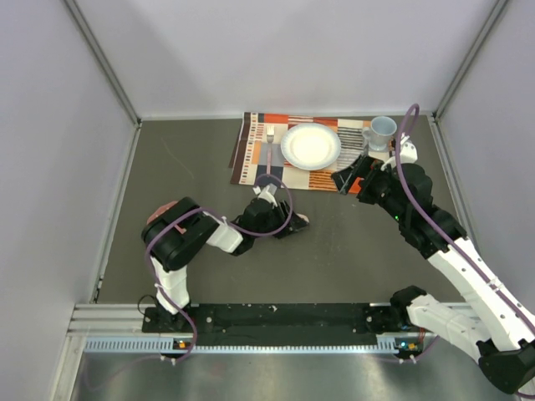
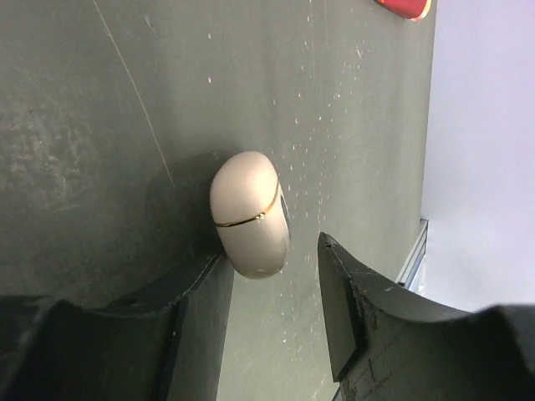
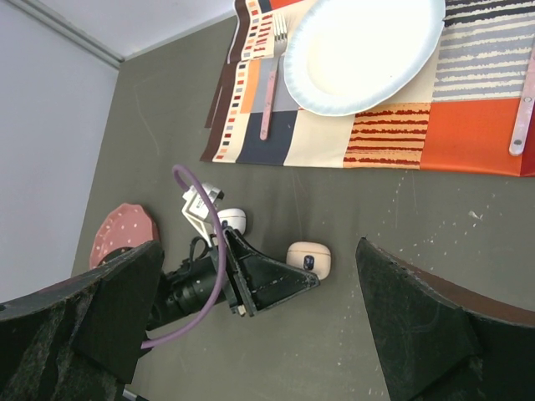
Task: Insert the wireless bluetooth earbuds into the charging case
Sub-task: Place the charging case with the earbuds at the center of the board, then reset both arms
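Grey table (image 1: 351,251) fills the enclosure between plain pale walls. Your left pincer (image 2: 272,292) lies low over it, jaws apart and holding nothing. The charging case (image 2: 249,213) sits straight ahead of this pincer, its near end just inside the gap between the two fingertips. One finger (image 2: 201,292) looks to be touching or almost touching the case's side, while the other stands clear of it. The case's long axis runs along the pincer's reach, not across it, so closing here would pinch its narrower width. It is a smooth beige pebble with a thin gold seam round it. That seam looks shut tight, so you will likely have to open the lid before anything goes in. Your right pincer (image 1: 345,180) hangs spread wide and empty, well beyond the case, near the plate (image 1: 311,146) on the striped placemat (image 1: 251,154), so the left arm is plainly the nearer one. The wireless bluetooth earbuds cannot be picked out with certainty in any view.
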{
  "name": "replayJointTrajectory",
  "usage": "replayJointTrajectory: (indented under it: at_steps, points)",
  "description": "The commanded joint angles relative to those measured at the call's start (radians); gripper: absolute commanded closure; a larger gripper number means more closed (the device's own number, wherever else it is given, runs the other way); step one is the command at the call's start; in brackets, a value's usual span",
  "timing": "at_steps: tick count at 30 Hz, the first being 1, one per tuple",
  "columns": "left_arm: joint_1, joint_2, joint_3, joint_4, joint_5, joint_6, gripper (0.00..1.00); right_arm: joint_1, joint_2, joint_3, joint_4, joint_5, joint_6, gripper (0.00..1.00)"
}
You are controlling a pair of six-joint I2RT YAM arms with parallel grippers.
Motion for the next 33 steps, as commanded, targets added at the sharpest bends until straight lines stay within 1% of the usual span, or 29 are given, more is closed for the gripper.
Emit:
replayJointTrajectory:
  at_steps: [1, 11, 15, 16, 18, 19, 21, 23, 25, 26, 27, 28, 30, 31, 32, 33]
  points:
    - [0.0, -0.024, -0.055, -0.092, -0.017, 0.04, 0.49, -0.013, -0.013, 0.006, 0.021, 0.008, 0.001, 0.01]
    - [0.0, -0.109, -0.141, -0.124, -0.066, 0.06, 0.48, -0.013, -0.006, 0.006, 0.024, 0.008, -0.002, 0.01]
    - [0.001, -0.175, -0.153, -0.181, -0.105, 0.089, 0.48, -0.014, 0.001, 0.006, 0.027, 0.008, -0.003, 0.01]
    - [0.0, -0.193, -0.152, -0.216, -0.128, 0.1, 0.48, -0.014, 0.001, 0.004, 0.025, 0.008, -0.005, 0.01]
    - [0.0, -0.26, -0.149, -0.263, -0.152, 0.134, 0.48, -0.014, -0.001, 0.004, 0.024, 0.012, -0.006, 0.01]
    - [0.0, -0.285, -0.144, -0.318, -0.18, 0.148, 0.48, -0.016, -0.001, 0.001, 0.025, 0.015, -0.006, 0.01]
    - [0.0, -0.372, -0.14, -0.366, -0.206, 0.198, 0.48, -0.019, -0.001, -0.001, 0.024, 0.016, -0.014, 0.01]
    - [0.0, -0.464, -0.131, -0.44, -0.292, 0.255, 0.48, -0.023, -0.004, -0.007, 0.025, 0.021, -0.019, 0.01]
    - [-0.002, -0.527, -0.115, -0.494, -0.33, 0.295, 0.46, -0.029, 0.001, -0.01, 0.025, 0.036, -0.022, 0.01]
    - [-0.002, -0.593, -0.114, -0.536, -0.37, 0.327, 0.45, -0.034, 0.005, -0.011, 0.025, 0.038, -0.025, 0.01]
    - [-0.002, -0.627, -0.117, -0.55, -0.392, 0.336, 0.44, -0.039, 0.008, -0.007, 0.025, 0.038, -0.02, 0.01]
    - [0.0, -0.7, -0.132, -0.56, -0.413, 0.356, 0.42, -0.045, 0.022, -0.007, 0.024, 0.025, -0.016, 0.01]
    - [-0.002, -0.779, -0.163, -0.586, -0.47, 0.379, 0.39, -0.066, 0.037, -0.004, 0.024, -0.016, 0.0, 0.01]
    - [-0.002, -0.849, -0.172, -0.6, -0.491, 0.407, 0.29, -0.071, 0.046, -0.002, 0.025, -0.022, 0.001, 0.01]
    - [-0.002, -0.885, -0.18, -0.612, -0.511, 0.431, 0.23, -0.072, 0.06, -0.002, 0.025, -0.025, 0.003, 0.01]
    - [-0.002, -0.915, -0.186, -0.641, -0.536, 0.466, 0.14, -0.075, 0.066, -0.001, 0.025, -0.024, -0.002, 0.01]
